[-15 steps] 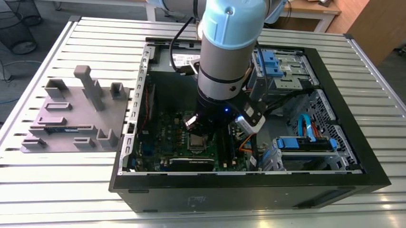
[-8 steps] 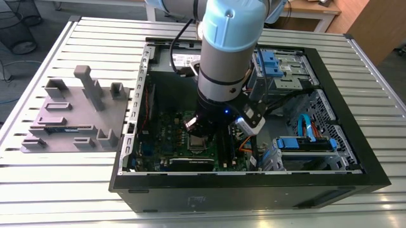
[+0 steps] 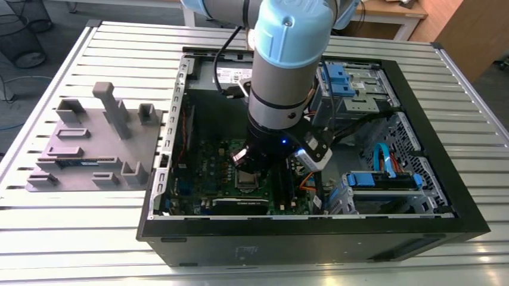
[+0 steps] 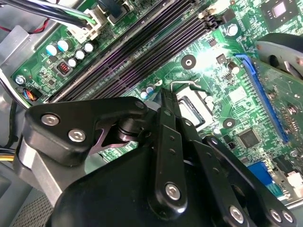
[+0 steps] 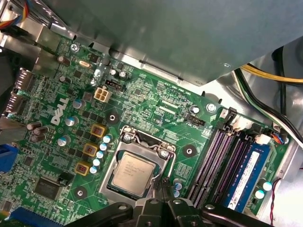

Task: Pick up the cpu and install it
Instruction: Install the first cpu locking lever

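- The cpu (image 5: 134, 172) lies flat in its metal socket frame (image 5: 142, 137) on the motherboard (image 5: 156, 104), silver top up and square to the frame. As I judge it, it is already seated.
- My gripper (image 5: 160, 189) hangs right at the chip's edge. In the first wrist view my two fingertips (image 5: 154, 189) are drawn together with no real gap, and nothing is held between them.
- I cannot tell whether my tips touch the chip or the frame's wire lever beside it, or hover just clear.
- To do this well, I judge I should keep my tips vertical and my pressure light and straight down. A sideways nudge could shift the chip on the fragile contacts beneath.
- The memory slots (image 5: 213, 161) sit close beside the socket, so I have little room to wander that way.
- My arm (image 3: 282, 77) reaches steeply down into the open computer case (image 3: 413, 196), wrist nearly upright over the board, toward the exterior view's left of the drive bays.
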{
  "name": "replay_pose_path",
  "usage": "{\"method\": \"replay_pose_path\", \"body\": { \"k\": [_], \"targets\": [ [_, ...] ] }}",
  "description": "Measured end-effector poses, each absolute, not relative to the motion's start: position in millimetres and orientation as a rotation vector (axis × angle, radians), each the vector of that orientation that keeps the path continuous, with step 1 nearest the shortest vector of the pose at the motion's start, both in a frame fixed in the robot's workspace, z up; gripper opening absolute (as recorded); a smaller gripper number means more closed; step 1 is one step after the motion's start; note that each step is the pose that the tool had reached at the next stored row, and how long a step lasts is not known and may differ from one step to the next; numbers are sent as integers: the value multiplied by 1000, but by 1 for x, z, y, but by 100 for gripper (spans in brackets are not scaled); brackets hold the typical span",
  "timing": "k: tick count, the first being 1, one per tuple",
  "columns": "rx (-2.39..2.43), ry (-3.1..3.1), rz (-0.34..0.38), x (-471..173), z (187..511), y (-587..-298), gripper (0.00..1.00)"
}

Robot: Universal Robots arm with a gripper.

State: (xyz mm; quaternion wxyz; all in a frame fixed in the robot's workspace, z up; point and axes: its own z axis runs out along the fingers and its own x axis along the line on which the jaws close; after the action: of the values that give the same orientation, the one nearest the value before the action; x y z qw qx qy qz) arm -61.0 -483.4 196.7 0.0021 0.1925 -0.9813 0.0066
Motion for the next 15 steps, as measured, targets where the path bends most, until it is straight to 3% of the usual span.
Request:
{"method": "replay_pose_path", "body": {
  "k": [15],
  "targets": [
    [604, -3079, 21, -61, 194, -488, 11]
  ]
}}
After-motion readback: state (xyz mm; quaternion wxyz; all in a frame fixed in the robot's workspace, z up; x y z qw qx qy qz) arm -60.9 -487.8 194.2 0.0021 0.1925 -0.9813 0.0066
